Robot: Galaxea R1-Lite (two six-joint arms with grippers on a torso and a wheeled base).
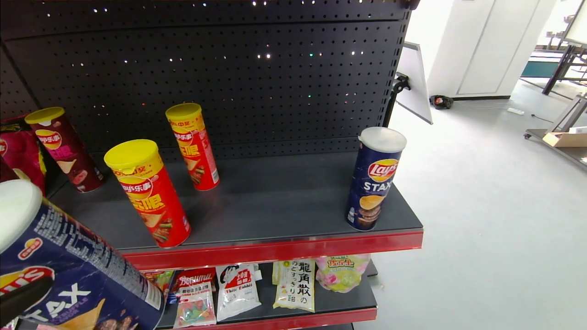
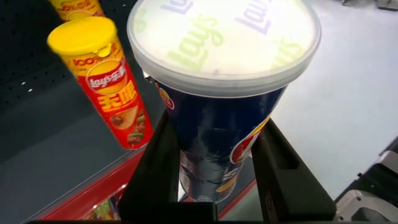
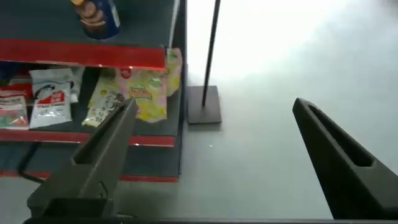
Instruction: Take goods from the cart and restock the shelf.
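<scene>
While left claw [image 2: 221, 180] pinches a blue can [image 2: 224, 93], step in hand looks like carry-to-shelf, pick from cart done.
Blue can is off the shelf [image 1: 275, 201], in front of its left end, close to the front red can [image 1: 149, 192]; nothing set down yet. Right claw [image 3: 217, 149] spread, empty, low by the shelf's right end. Next move, I'd judge: lift blue can over the red lip [image 1: 275, 250], aim for the bare stretch between front red can and second blue can [image 1: 373, 178], set it upright, then let go; watch the front red can alongside.
</scene>
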